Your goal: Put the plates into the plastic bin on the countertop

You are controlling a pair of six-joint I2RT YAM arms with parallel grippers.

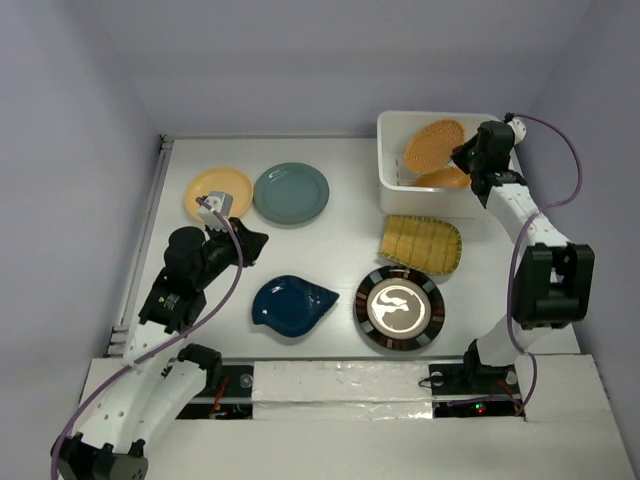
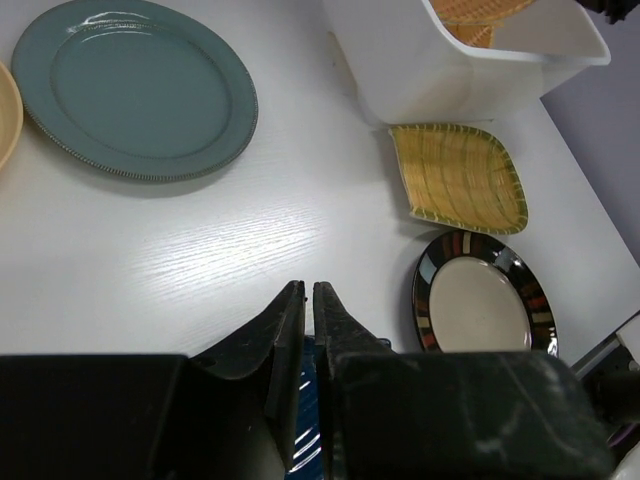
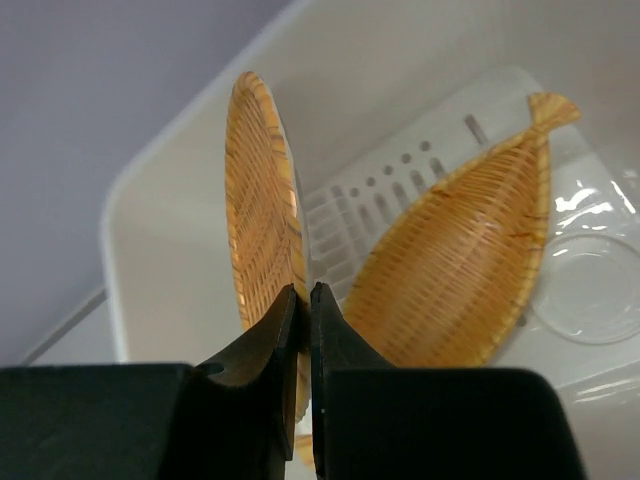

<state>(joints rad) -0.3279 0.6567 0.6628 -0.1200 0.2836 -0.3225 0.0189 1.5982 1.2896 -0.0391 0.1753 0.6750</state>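
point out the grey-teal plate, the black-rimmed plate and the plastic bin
grey-teal plate (image 1: 291,193): top external view, its centre
black-rimmed plate (image 1: 399,310): top external view, white centre
plastic bin (image 1: 388,160): top external view, left wall

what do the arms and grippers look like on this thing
The left arm and right arm look alike: white rounded links joined by blocky black joint housings, with a thin purple cable looping along each. The left gripper and right gripper have matte black, wedge-shaped fingers that taper to narrow tips.
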